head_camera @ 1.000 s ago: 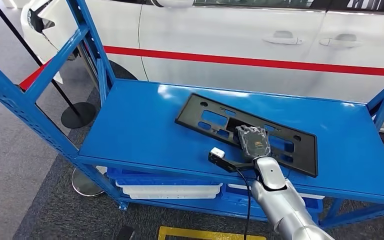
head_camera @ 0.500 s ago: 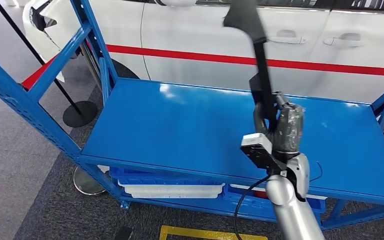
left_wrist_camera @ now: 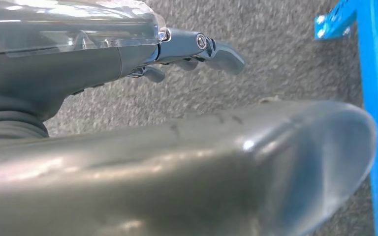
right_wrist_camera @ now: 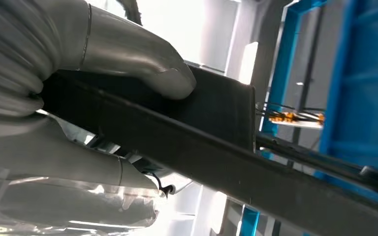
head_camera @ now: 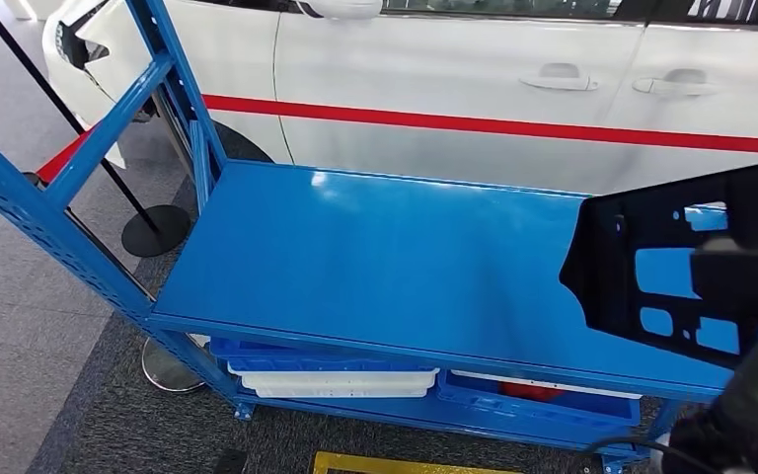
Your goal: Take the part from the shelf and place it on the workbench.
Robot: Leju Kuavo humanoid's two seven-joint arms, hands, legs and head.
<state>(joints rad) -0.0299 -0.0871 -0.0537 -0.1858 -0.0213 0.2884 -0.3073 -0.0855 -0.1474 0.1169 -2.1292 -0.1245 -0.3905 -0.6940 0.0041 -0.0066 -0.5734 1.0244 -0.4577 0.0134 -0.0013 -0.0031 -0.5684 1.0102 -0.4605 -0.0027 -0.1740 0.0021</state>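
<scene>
Right hand (right_wrist_camera: 78,113) grips the part (head_camera: 666,262), held edge-up at 3 o'clock off the shelf (head_camera: 375,257); left hand (left_wrist_camera: 177,51) hangs empty, fingers loosely apart.

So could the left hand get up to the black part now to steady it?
Probably not at once. The left hand hangs low over the carpet floor beside the shelf's leg, holding nothing, while the black part is up at shelf-top height in the right hand.

Blue metal shelf (head_camera: 375,257), glossy top
</scene>
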